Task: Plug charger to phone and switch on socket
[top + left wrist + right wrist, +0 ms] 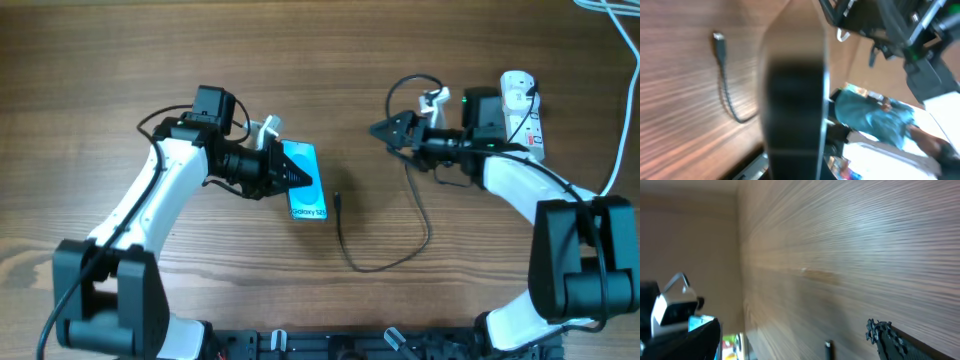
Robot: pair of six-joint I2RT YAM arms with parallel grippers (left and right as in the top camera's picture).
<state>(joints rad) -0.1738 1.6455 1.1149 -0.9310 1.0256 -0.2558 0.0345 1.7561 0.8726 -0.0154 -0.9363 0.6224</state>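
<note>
- We are seeing the left claw [303, 181] pressed fully closed, its black tip gripping the small flat light-blue phone [312, 203].
- The phone is held up, left of centre above the brown wooden table [120, 60].
- The thin black charger cable [340, 232] is ending in a silver-tipped connector [338, 196] at the phone's 3 o'clock, just beside it but apart.
- We are watching the right claw [383, 130] standing spread wide and gripping nothing, at the connector's 1 o'clock.
- The white elongated power strip [527, 118] is lying at that claw's 3 o'clock, partly under the right arm [510, 180]. A thick white cord [626, 110] is trailing at the strip's 3 o'clock.
</note>
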